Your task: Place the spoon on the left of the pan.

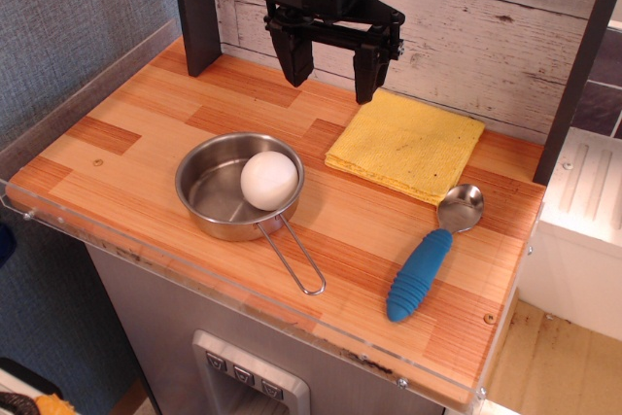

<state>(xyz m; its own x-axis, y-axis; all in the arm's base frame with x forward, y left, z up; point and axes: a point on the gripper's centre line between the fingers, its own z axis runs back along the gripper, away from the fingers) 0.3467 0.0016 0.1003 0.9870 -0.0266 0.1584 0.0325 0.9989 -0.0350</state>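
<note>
The spoon (431, 258) lies flat on my bench (126, 143), near the right front corner. Its shiny round bowl points toward the back and sits just off the front corner of a folded yellow cloth (406, 143); its thick ribbed blue handle runs down toward the front edge, tilted a little leftward. The pan (206, 190) sits left of the spoon and well apart from it, a shallow steel round with a thin wire loop handle reaching toward the front right. A white ball (269, 179) rests inside it against the right part of the rim.

My pincer (332, 67) hangs above the back of the bench, its two dark fingers spread wide with nothing between them, by the cloth's back left corner.

Bare wood lies left of the pan, out to the bench's left edge, and another bare strip runs between the pan's handle and the spoon. A clear plastic lip runs along the front and right edges. The bench top is striped wooden planking in orange and pale tones. Behind it stands a whitewashed plank wall (486, 17), with a dark post (197, 7) at the back left.
</note>
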